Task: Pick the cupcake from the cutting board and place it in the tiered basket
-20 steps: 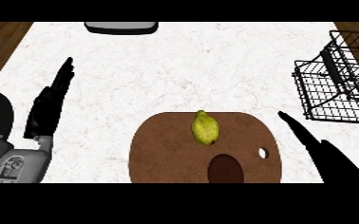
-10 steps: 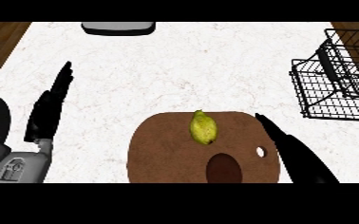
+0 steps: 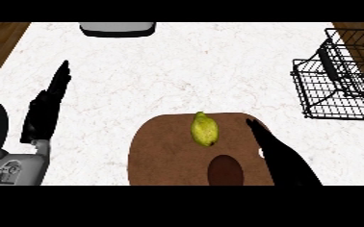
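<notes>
- Right hand (image 3: 283, 157) is seen in the head view at the lower right of the frame. It is stretched out straight and narrow, and nothing is held in it. Its fingertips (image 3: 252, 123) are placed over the right part of the cutting board (image 3: 160, 149).
- Left hand (image 3: 48, 107) is shown at the left of the frame, open with fingers up and resting over the table (image 3: 156, 72). Nothing is held in it.
- The task's thing is taken to be the yellow-green item (image 3: 204, 129), which lies on the upper middle of the cutting board. It is near the right hand's fingertips, to their left, and is not touched by them. Its look is more that of a fruit than of a cupcake, so it is told as shown.
- A dark oval patch (image 3: 225, 170) is seen near the board's lower edge. Whether it is a separate thing or a mark on the wood cannot be told.
- The tiered basket (image 3: 331, 66) stands at the right edge of the frame, well apart from the board, and the item is not in it.
- The task is judged to be at its start, with only an approach to the item made out. No grasp has been made yet. The closing of the hand on the item, the lift, the carry to the right of the frame and the setting down in the basket are all left to be done.
</notes>
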